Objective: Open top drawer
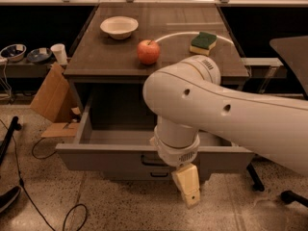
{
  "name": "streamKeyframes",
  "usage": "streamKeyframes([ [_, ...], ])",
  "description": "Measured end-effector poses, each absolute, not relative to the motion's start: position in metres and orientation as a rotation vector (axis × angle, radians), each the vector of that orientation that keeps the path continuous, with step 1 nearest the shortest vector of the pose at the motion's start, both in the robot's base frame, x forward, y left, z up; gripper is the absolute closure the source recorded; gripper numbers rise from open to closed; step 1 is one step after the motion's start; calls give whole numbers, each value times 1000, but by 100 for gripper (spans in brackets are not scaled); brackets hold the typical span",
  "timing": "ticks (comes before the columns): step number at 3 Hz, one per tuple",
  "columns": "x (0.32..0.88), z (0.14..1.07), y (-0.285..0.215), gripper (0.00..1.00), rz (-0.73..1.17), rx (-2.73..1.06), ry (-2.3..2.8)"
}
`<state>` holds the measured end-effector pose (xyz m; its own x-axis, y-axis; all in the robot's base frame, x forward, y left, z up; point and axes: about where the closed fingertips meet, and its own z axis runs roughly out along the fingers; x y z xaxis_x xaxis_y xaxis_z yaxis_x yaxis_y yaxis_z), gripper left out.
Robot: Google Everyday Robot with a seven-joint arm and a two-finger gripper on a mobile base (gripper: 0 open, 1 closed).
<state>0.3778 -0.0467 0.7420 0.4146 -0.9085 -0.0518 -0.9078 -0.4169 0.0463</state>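
Note:
The top drawer [103, 157] is grey and stands pulled well out from under the wooden table, its inside showing bare. Its dark bar handle [147, 160] shows partly at the middle of the front, beside my arm. My white arm crosses the frame from the right and covers the drawer's middle and right part. My gripper [187, 186] is cream-coloured, points down toward the floor, and hangs just in front of and below the drawer front, right of the handle. It holds nothing that I can see.
On the table top [96, 61] are a white bowl [119, 26], a red apple [148, 51] and a green-and-yellow sponge [203, 42]. A lower drawer's handle [159, 174] shows under the open one. Cardboard [50, 95] leans at the left; cables [29, 177] lie on the floor.

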Motion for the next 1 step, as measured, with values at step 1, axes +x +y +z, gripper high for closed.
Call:
streamKeyframes([
  [1, 378, 742, -47, 0, -107, 2633, -1690],
])
